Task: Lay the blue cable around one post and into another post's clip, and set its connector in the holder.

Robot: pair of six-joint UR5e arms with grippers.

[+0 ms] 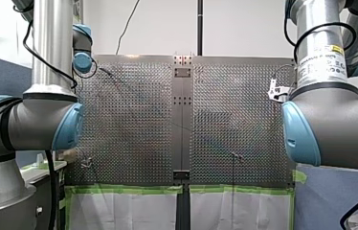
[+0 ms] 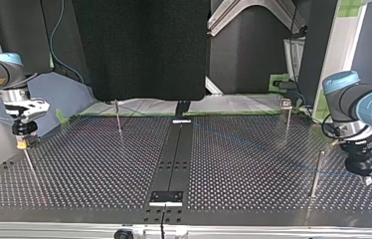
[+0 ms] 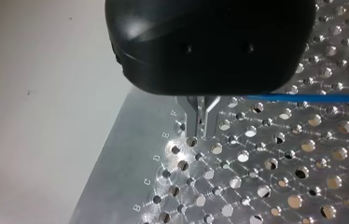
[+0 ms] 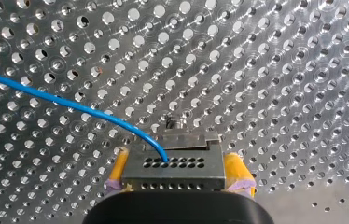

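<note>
Biggest first: the perforated surface, with its dark centre strip as our landmark. Our right gripper sits well off the strip on one side and our left gripper well off it on the other. A thin post stands just below the right one. The right's yellow fingers clamp the grey connector, long axis crosswise between them. The blue cable leaves its face sideways and also shows beside the left's metal fingers, which are drawn together. Seating looks like the right arm's job.
</note>
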